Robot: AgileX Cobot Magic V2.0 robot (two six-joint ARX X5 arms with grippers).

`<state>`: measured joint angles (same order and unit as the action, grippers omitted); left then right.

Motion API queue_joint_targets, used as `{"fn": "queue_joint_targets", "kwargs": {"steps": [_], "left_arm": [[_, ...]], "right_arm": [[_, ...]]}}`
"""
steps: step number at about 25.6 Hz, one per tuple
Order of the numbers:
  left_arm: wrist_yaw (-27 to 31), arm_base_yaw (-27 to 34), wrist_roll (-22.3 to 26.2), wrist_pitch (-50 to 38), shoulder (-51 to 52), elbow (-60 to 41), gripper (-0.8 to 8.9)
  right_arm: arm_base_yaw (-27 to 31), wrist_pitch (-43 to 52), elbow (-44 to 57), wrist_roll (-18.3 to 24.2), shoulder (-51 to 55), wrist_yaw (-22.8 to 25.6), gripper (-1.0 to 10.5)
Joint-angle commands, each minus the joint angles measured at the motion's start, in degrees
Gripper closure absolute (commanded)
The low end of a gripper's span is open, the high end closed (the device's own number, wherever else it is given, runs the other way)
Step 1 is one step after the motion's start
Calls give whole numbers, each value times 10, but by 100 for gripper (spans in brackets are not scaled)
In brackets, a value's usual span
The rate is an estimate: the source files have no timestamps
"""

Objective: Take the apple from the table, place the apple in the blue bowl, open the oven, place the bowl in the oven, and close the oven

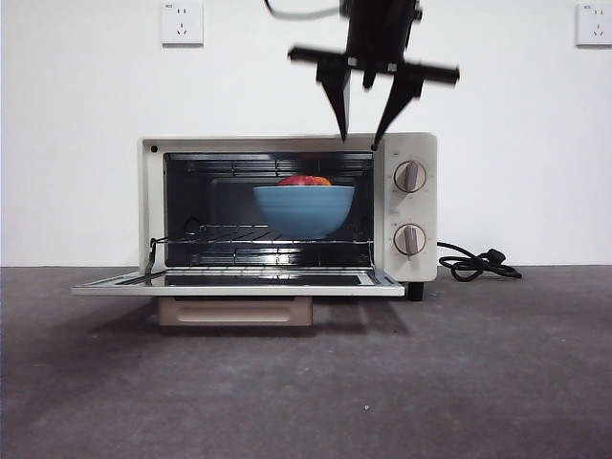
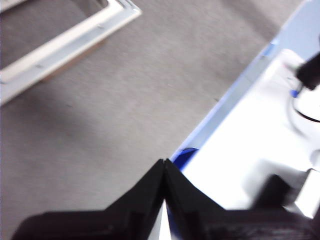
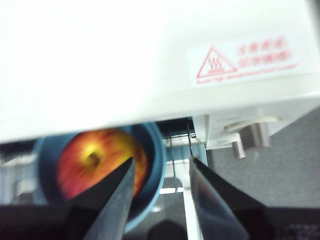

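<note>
The cream-white oven (image 1: 287,142) stands with its glass door (image 1: 239,281) folded down flat. On the rack inside sits the blue bowl (image 1: 304,208) with the red apple (image 1: 304,180) showing above its rim. My right gripper (image 1: 359,139) hangs open just above the oven's top front edge, holding nothing. Its wrist view looks down past the oven's top (image 3: 150,55) at the apple (image 3: 95,160) in the bowl (image 3: 155,155). My left gripper (image 2: 164,162) is shut and empty over the grey table (image 2: 125,100), with a corner of the open door (image 2: 75,37) beyond it.
Two round knobs (image 1: 410,176) sit on the oven's right panel. A black cord (image 1: 478,263) coils on the table to the oven's right. A white surface with a blue edge (image 2: 240,150) lies beside the left gripper. Wall sockets (image 1: 182,23) are on the white wall behind.
</note>
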<state>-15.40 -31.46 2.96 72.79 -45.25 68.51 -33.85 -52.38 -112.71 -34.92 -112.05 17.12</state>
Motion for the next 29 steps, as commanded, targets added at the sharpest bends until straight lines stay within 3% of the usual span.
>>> {"fn": "queue_joint_targets", "kwargs": {"steps": [1, 9, 15, 22, 29], "left_arm": [[54, -1, 2, -17, 0, -3, 818], [79, 21, 10, -68, -17, -3, 820], [57, 71, 26, -83, -54, -5, 821], [-69, 177, 16, -187, -97, -81, 821], [-254, 287, -102, -374, -159, -223, 822]], "right_arm": [[-14, -8, -3, 71, 32, 5, 762], [-51, -82, -3, 178, 136, 64, 853], [-66, -138, -3, 258, 209, 69, 929], [-68, -221, -3, 280, 276, 69, 954], [-68, -250, -3, 290, 339, 54, 955]]}}
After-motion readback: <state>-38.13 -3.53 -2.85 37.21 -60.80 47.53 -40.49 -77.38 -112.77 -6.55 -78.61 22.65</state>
